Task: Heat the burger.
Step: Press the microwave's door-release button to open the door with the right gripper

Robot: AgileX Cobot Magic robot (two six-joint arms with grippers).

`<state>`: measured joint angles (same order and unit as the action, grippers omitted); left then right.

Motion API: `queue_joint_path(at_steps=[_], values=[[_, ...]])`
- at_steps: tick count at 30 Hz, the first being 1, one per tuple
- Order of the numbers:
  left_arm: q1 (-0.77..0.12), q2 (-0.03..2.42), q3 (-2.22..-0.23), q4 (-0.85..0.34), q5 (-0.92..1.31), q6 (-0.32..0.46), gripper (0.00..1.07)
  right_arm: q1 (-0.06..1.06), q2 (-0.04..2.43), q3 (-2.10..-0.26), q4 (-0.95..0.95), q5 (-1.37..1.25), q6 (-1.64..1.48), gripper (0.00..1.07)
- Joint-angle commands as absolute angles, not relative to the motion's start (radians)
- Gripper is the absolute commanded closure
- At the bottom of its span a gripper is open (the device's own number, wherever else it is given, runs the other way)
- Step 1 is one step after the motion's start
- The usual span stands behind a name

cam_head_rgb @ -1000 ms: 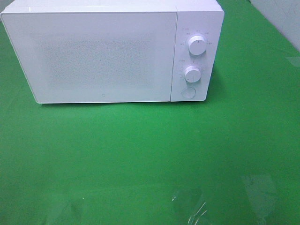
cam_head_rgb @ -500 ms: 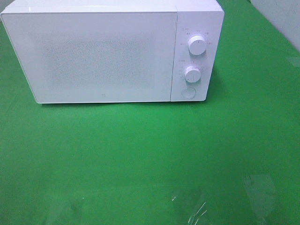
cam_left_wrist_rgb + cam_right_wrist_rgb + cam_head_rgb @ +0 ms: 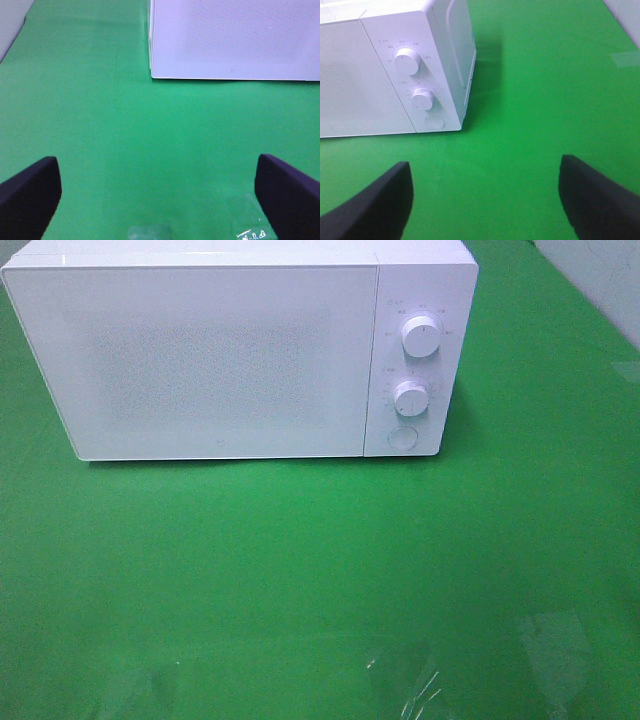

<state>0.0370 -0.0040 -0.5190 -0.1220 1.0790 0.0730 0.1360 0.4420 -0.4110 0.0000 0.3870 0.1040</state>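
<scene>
The burger is out of view in every frame. A white microwave (image 3: 230,355) stands at the back of the green table with its door shut; its two knobs (image 3: 421,337) and a round button (image 3: 402,437) sit on the right panel. The left wrist view shows the microwave's door corner (image 3: 230,40) ahead and my left gripper (image 3: 160,200) open, dark fingers (image 3: 30,192) wide apart over bare green cloth. In the right wrist view the microwave's control panel (image 3: 415,85) is ahead and my right gripper (image 3: 485,200) is open, nothing between its fingers (image 3: 592,200). Neither gripper shows in the high view.
Green cloth (image 3: 300,570) covers the table. Patches of clear tape (image 3: 555,640) lie near the front edge. A grey wall edge (image 3: 600,270) shows at the back right.
</scene>
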Motion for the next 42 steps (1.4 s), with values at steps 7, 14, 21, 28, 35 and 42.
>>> queue_joint_path(at_steps=[7,14,21,28,35,42], values=[[0.041,-0.021,-0.516,-0.127,1.069,0.068,0.1,0.134,0.672,-0.407,0.0,0.173,0.099,0.31],[0.041,-0.021,-0.516,-0.127,1.069,0.068,0.1,0.134,0.851,-0.407,0.0,-0.064,0.118,0.31],[0.041,-0.021,-0.516,-0.127,1.069,0.068,0.1,0.134,1.0,-0.385,0.0,-0.307,0.113,0.31],[0.041,-0.021,-0.516,-0.127,1.069,0.068,0.1,0.135,1.154,-0.309,0.095,-0.638,0.011,0.31],[0.041,-0.021,-0.516,-0.127,1.069,0.068,0.1,0.31,1.302,-0.263,0.436,-0.855,-0.256,0.31],[0.041,-0.021,-0.516,-0.127,1.069,0.068,0.1,0.523,1.439,-0.263,0.612,-1.042,-0.299,0.31]])
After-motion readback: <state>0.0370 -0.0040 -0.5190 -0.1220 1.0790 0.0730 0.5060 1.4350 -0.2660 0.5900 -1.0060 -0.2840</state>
